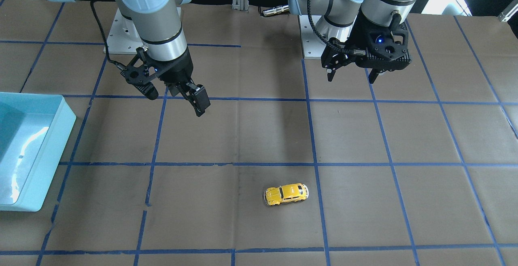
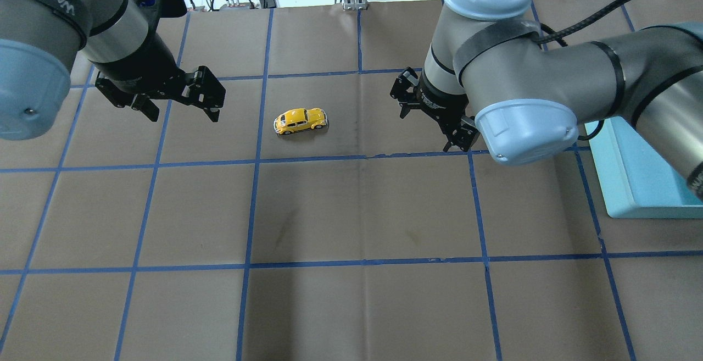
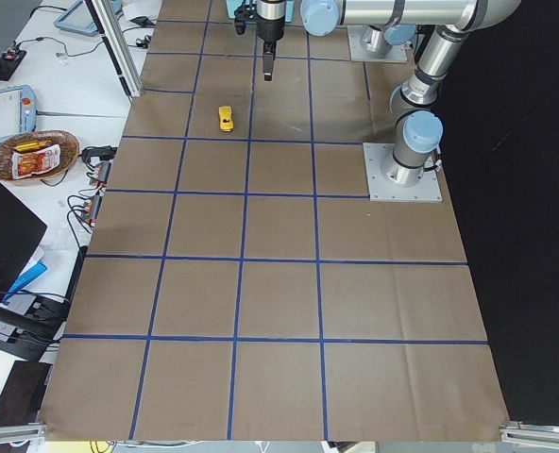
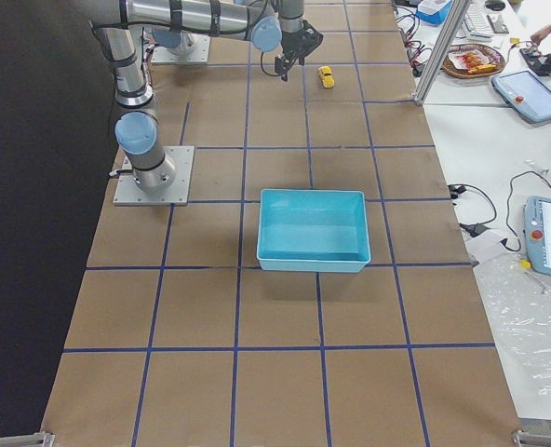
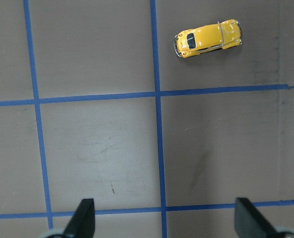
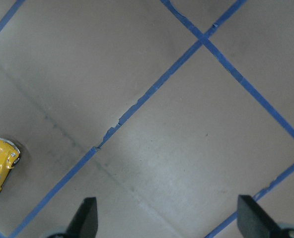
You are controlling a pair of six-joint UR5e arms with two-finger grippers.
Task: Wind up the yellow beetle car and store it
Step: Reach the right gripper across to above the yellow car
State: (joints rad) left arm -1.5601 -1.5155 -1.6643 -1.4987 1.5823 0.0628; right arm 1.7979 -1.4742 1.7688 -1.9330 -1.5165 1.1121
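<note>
car (image 2: 300,121) looks light, rigid, glossy, likely slippery; best pinched across its sides; left end effector (image 2: 178,111) and right end effector (image 2: 431,128) both released, empty

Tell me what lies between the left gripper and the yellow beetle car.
Only bare table paper and one blue tape line separate left gripper from yellow beetle car, overhead view.

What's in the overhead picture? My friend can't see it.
A yellow beetle car sits on a brown table gridded with blue tape. The left gripper and right gripper hang open and empty on either side. A light blue bin is at the right edge.
</note>
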